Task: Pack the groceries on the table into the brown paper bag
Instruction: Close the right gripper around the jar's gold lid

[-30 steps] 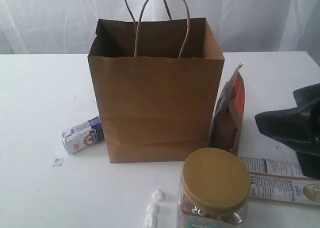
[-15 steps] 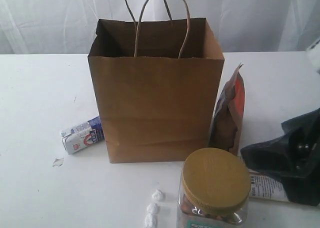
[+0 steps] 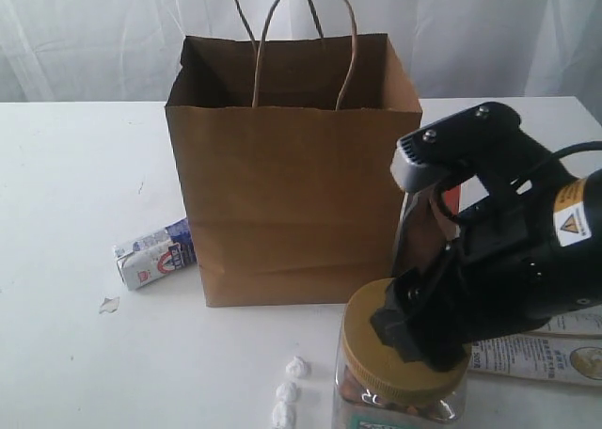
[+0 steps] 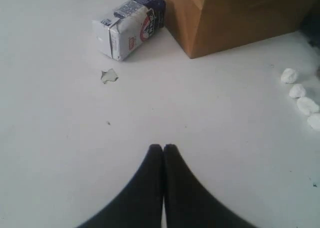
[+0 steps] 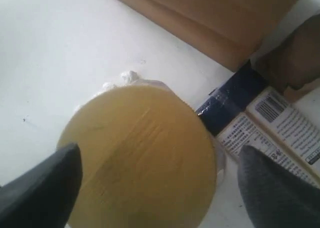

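Right wrist view: gold-lidded clear jar (image 5: 142,153) beneath right hand (image 5: 157,185) (fingers (image 5: 42,188) astride)

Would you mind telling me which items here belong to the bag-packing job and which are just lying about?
Job: brown paper bag, small white-blue carton, gold-lidded jar, brown-orange pouch, long white-blue packet.
Lying about: white lumps near the jar, small scrap near the carton.

backdrop: white curtain (image 3: 94,34) (hanging in soft folds) | light: bright, even | furniture: white table (image 3: 75,166)
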Robot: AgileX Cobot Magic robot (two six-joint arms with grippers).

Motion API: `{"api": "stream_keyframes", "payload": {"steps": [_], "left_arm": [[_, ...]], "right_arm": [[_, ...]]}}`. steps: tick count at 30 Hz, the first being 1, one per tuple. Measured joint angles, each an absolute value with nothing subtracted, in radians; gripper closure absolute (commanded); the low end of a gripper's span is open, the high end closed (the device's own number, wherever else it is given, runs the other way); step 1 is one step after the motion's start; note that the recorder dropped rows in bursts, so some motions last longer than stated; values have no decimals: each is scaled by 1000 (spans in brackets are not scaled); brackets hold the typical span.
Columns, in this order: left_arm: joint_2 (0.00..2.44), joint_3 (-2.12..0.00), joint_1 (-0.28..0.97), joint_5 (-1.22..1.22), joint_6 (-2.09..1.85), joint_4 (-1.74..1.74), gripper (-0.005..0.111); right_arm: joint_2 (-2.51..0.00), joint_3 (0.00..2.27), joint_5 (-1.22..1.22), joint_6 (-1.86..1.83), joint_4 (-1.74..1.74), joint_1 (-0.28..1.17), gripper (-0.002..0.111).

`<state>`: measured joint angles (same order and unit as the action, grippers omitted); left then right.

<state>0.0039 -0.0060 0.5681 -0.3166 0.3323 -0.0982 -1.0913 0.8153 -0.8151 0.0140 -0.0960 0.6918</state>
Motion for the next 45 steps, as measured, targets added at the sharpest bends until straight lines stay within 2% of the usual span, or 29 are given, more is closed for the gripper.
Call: {"api": "stream_keyframes", "payload": {"steps": [11,13,14,16,17,25,32,45], "left_arm": [[4,-4,568,-259,332,-98,107],[4,-4,568,-259,332,-96,107],[4,-4,568,-259,332,-96,107],[4,-4,568,-259,332,-96,107],[4,-4,568,-259,332,-96,107],[4,-4,568,-259,332,-96,107],[4,-4,568,-257,332,-96,107],[4,-4,568,-257,332,-96,107]], "right_arm": [[-1129,815,-766,12,-100,692,29],[-1129,815,-755,12,-100,692,24],[-1129,815,-750,12,-100,692,17],[-1129,815,-748,12,-100,692,10],[-1129,815,-750,12,-100,692,9],[-1145,815,-794,12,-100,692,9],[-1225,825,-769,-100,-272,692,9],[-1203,827,-779,-117,-250,692,9]]}}
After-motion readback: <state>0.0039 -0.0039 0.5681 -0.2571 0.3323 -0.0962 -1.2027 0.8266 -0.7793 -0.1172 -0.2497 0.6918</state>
